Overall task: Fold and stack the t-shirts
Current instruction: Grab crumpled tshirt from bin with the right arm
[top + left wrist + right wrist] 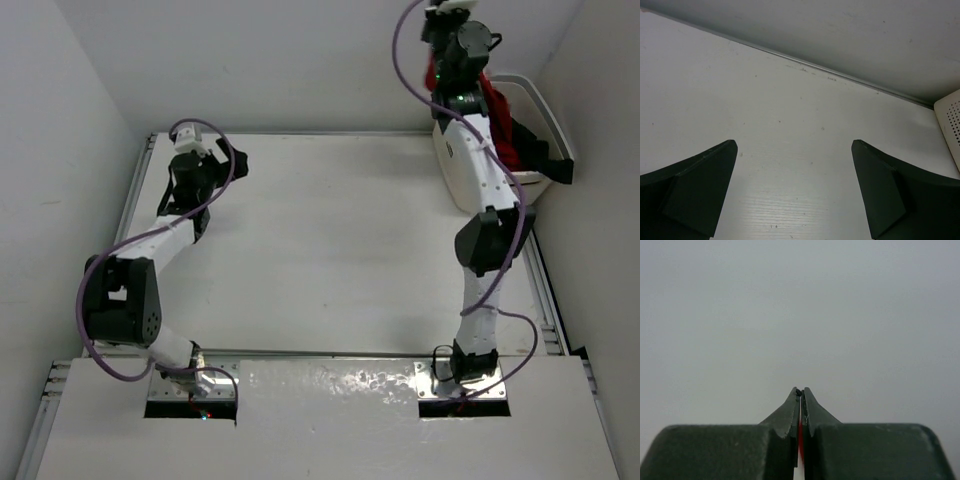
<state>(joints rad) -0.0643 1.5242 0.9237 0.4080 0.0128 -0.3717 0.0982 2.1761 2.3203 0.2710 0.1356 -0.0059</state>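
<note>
While the right claw [801,392] is pressed fully shut, a thin sliver of the red t-shirt [800,440] is pinched between its two fingers, as is seen in the right wrist view; behind the fingers only the plain grey wall [800,315] is shown. From above, this claw is seen raised high over the far right corner of the desk [330,250], above the cream basket [462,185]; the red t-shirt [498,115] is seen hanging below the claw, behind the right arm [485,240], and running down into the basket, so it is partly lifted and partly inside; how much of it is inside cannot be told, since the arm lies across it. Beside the red cloth, on the right side of the basket, a black t-shirt [535,148] is seen lying inside, with a dark fold draped over the near right rim; whether anything lies beneath these two cannot be told. The basket is stood at the far right of the desk, close against the right wall.

At the far left of the desk the left claw [795,150] is held wide open, with nothing between its fingers; bare white desk [790,100] is seen under and ahead of it, and it is kept well apart from the basket; only a perforated cream corner of the basket [951,125] is caught at the right edge of the left wrist view. No cloth is seen lying on the desk surface itself.
</note>
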